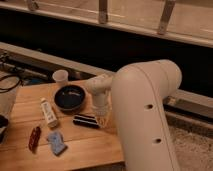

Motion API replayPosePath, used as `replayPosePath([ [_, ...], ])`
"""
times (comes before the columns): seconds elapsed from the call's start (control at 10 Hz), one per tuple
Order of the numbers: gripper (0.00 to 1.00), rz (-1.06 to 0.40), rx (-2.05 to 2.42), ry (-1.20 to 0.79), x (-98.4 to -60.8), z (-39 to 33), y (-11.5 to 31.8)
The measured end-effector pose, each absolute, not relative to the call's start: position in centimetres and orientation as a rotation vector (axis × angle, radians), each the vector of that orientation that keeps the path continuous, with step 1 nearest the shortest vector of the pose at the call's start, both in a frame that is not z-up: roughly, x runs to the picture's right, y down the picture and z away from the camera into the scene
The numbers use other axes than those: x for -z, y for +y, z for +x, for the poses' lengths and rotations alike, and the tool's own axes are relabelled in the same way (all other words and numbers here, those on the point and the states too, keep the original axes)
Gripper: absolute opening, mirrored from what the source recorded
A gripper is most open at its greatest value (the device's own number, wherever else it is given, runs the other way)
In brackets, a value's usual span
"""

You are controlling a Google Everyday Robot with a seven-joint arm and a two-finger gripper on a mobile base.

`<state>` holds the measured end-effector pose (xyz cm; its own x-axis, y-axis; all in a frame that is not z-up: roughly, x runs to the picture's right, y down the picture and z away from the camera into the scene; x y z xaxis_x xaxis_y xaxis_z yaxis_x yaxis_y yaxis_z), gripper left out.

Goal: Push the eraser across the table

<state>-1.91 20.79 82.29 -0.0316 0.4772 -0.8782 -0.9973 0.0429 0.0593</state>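
Six small things sit on the wooden surface (90, 145), and the robot's thick white arm (145, 115) fills the right side of the view, reaching in from the near right. The tool (101, 119) hangs low at the end of a slimmer white wrist section, just above the surface and right beside the right end of the eraser (85, 120); whether they touch, and whether the tool is wide or narrow, I cannot tell. The eraser is a dark, oblong block lying flat near the middle of the surface, its long side running left to right. Just beyond it stands a dark round bowl (69, 97), and farther still, at the far edge, a white cup (60, 76). Left of the eraser lies a white tube (49, 112). Nearer, a blue cloth-like piece (56, 142) and a red object (34, 137) lie side by side, apart from the eraser. Black cable (7, 82) loops off the surface at far left.
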Motion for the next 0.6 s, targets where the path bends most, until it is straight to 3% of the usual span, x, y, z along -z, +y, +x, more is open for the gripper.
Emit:
replayPosePath([
  [0.6, 0.00, -0.782, -1.357, 0.905, -82.0, -3.5, 21.1],
])
